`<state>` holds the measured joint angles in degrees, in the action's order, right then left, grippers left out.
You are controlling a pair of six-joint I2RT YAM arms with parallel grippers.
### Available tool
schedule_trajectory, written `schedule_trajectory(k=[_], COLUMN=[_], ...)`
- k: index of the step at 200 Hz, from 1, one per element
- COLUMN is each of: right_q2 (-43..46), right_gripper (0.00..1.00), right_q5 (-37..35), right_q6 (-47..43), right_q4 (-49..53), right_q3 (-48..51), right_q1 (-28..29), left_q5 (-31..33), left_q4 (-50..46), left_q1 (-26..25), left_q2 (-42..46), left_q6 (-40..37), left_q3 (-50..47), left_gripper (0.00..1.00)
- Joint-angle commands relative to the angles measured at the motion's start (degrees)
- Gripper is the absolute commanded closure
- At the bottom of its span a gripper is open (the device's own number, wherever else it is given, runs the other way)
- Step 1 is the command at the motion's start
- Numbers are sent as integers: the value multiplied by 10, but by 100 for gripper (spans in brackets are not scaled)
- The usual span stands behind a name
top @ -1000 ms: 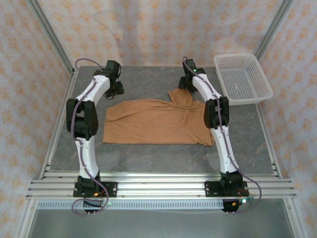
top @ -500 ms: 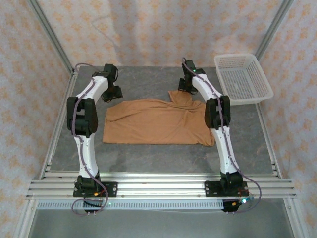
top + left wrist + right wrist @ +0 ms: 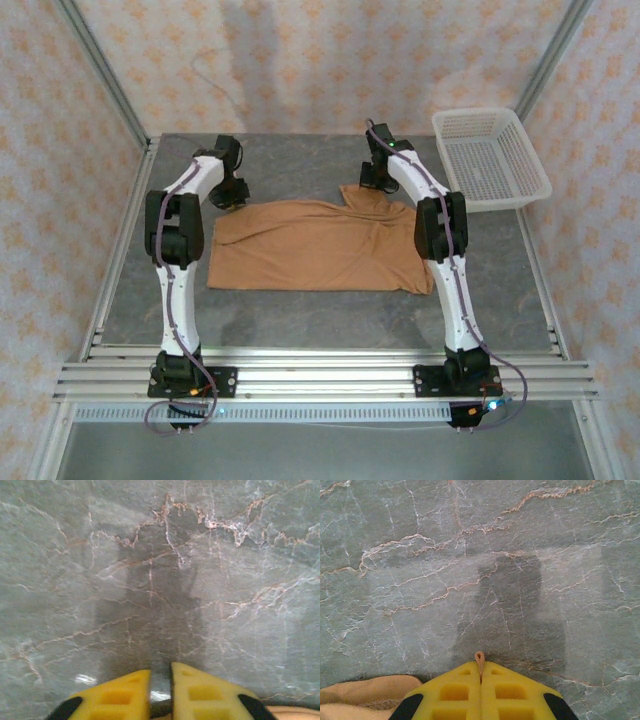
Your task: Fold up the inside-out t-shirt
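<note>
Looks light and limp, one to pinch at the far corners: the orange-tan soft-fabric t-shirt point(image 3: 315, 245) lies flat on the grey marbled tabletop point(image 3: 300, 160). Left end effector point(image 3: 160, 672) is squeezed to a slit with the shirt's edge just to its right, and no cloth is visible inside. Right end effector point(image 3: 480, 667) is clenched on a nub of orange fabric.

a grey stone-patterned table point(image 3: 300, 310), veined with pale and rust-coloured lines, is bounded at its 6 o'clock edge by aluminium rails point(image 3: 320, 380). the inside-out t-shirt point(image 3: 310, 245) is spread flat directly on the table around the centre, its long side laid from 9 to 3 o'clock, with one part of the cloth pushed out toward 1 o'clock. a white mesh basket point(image 3: 490, 160) is set in the table's 2 o'clock corner, apart from the shirt.
</note>
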<state>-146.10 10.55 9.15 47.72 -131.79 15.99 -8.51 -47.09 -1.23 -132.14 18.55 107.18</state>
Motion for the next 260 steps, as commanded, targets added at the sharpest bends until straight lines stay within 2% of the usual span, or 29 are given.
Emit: schedule_trajectory(k=[1,5,33,49,54,59,77,138,178,207,220,225,252,260], right_q2=[18,20,27,28,28,27,25,18,13,11,11,11,12,14], right_gripper=[100,100,100,100,100,100,100,100,100,100,100,100,100,100], right_q5=[2,3,9,14,14,15,16,21,23,26,27,29,44,47], right_q6=[-3,-2,1,1,2,1,1,-4,-4,-3,-3,-4,-17,-24], right_q4=[11,11,12,16,17,18,21,30,37,40,41,41,49,51], right_q3=[-12,-16,-29,-33,-35,-36,-38,-46,-53,-57,-58,-58,-59,-56], right_q1=[4,4,0,0,0,0,0,0,0,0,0,0,0,2], left_q5=[-7,-9,-12,-19,-20,-21,-20,-6,4,0,8,9,22,23], left_q4=[-22,-24,-25,-19,-17,-15,-12,-12,-12,-1,2,4,-3,-7], left_q1=[-4,-4,-4,-4,-4,-3,-3,-2,-2,-2,-3,-3,-3,-2], left_q2=[-16,-14,12,29,35,40,57,98,97,76,62,56,34,30], left_q6=[2,2,6,10,12,13,14,5,-1,3,6,6,11,10], left_q3=[-9,-5,-8,-20,-25,-28,-41,-74,-86,-102,-102,-101,-74,-64], left_gripper=[96,100,99,54,46,43,39,37,29,29,34,38,74,80])
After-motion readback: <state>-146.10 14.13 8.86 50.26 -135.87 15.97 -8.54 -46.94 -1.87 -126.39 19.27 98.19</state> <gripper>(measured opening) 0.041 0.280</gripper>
